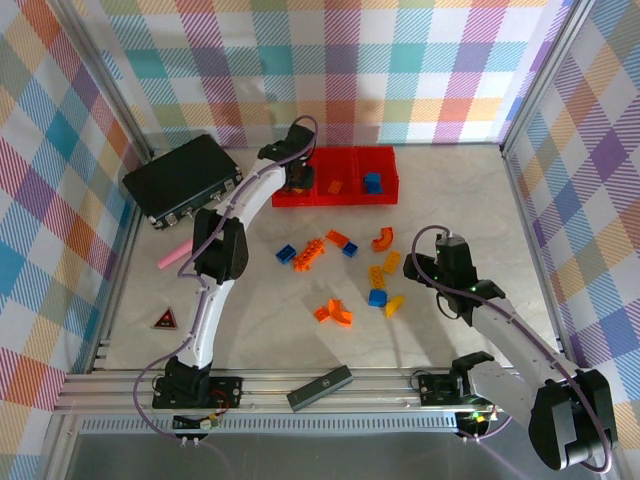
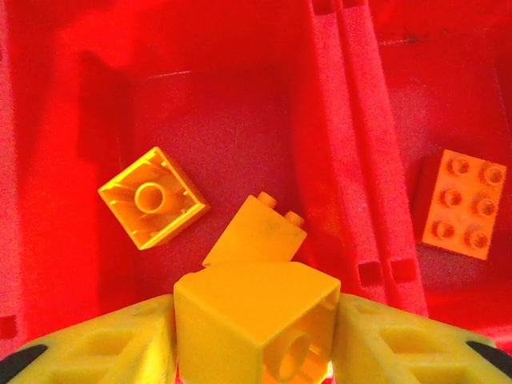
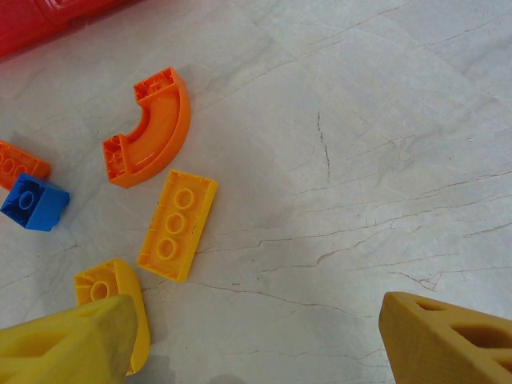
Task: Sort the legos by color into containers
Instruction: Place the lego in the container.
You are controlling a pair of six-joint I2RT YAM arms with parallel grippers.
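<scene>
Clamping yellow brick (image 2: 240,308), left gripper (image 2: 256,352) hangs over leftmost red bin (image 2: 48,120), loose yellow brick (image 2: 152,198) on its floor. Right gripper (image 3: 256,336) spread wide, empty, above table (image 3: 376,144).

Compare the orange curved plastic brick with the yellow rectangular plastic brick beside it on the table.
The orange curved plastic brick bends in a quarter arc; the yellow rectangular plastic brick is straight-sided. The orange one's underside is an open channel; the yellow one's shows three round tubes in a row. Both lie underside up on the table.
</scene>
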